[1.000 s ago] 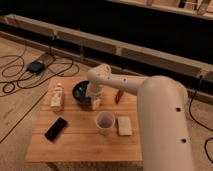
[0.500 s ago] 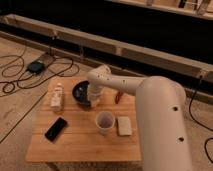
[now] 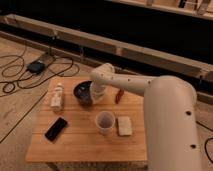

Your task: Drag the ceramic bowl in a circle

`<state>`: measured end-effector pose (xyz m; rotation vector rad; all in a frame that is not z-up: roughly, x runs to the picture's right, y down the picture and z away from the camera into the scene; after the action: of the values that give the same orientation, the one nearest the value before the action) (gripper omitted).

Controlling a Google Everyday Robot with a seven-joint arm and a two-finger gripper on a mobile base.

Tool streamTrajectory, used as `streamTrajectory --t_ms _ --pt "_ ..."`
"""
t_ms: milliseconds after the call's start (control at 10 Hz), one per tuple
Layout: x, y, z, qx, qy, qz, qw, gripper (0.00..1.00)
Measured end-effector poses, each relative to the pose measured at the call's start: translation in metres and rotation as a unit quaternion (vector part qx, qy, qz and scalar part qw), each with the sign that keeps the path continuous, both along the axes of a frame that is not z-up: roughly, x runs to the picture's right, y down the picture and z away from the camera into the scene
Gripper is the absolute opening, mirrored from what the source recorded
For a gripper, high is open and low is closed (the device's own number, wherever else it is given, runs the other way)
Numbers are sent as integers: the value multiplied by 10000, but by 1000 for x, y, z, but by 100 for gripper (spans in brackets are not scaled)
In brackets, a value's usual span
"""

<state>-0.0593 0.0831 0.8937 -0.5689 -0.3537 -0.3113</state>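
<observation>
The gripper [image 3: 96, 96] sits at the right rim of the ceramic bowl [image 3: 81, 93], and I cannot tell its grip; dragging looks the step in hand, and next calls for a smooth circular sweep.

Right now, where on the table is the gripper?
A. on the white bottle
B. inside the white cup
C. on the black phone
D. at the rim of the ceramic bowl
D: the gripper is down at the ceramic bowl, on the side facing the red object, apart from the white cup, black phone and white bottle.
</observation>
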Motion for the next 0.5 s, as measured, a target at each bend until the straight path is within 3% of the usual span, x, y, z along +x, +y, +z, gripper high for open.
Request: streamTrajectory --t_ms 300,500 --pt "29 4 -17 -61 258 197 9995 0" --pt "48 6 -20 -132 431 282 9986 0"
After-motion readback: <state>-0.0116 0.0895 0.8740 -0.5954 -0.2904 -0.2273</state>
